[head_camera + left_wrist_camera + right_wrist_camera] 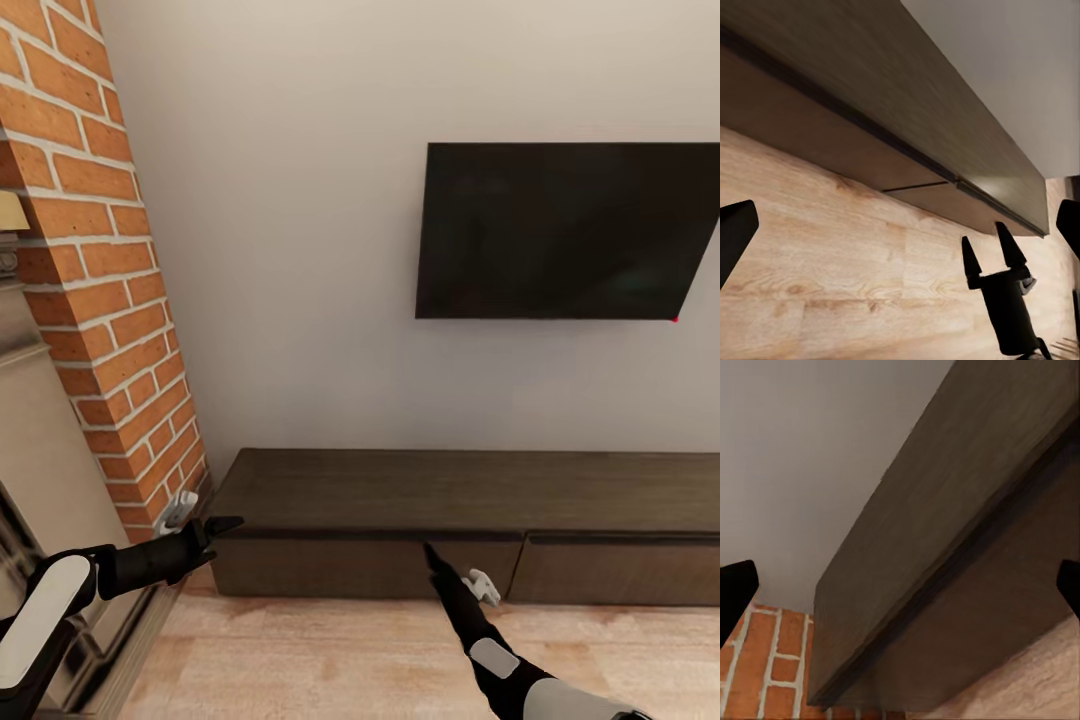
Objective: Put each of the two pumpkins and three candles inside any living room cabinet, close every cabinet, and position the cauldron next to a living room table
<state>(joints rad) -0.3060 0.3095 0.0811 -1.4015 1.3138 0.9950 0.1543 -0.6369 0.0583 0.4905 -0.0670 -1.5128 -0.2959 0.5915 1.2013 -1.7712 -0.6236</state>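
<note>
The cabinet (470,520) runs long and low along the pale wall (290,250), its dark flat top stretching from about 8 o'clock to 3 o'clock in the head view; its drawer fronts sit flush with the body, a thin seam between two of them near 5 o'clock, so every drawer in sight reads as closed; above it, at 2 o'clock, a black television (565,230) hangs on the wall; a red brick column (105,300) climbs the 9 to 11 o'clock side, with a stone-coloured surround at its left; light wooden floor (330,660) lies in front of the cabinet at 6 o'clock.

The left gripper (215,527) hovers at 8 o'clock, just off the cabinet's left end corner, apart from it; its jaws stand spread wide, the two dark tips sitting at opposite edges of the left wrist view with the cabinet front and floor between them, pinching nothing.

The right gripper (432,552) points toward the cabinet front near 6 o'clock, close to the left drawer face; whether it touches I cannot tell; its jaws are likewise spread, tips at opposite edges of the right wrist view, empty; the left wrist view also catches it (991,251) from the side, two black fingers parted above the floor.
</note>
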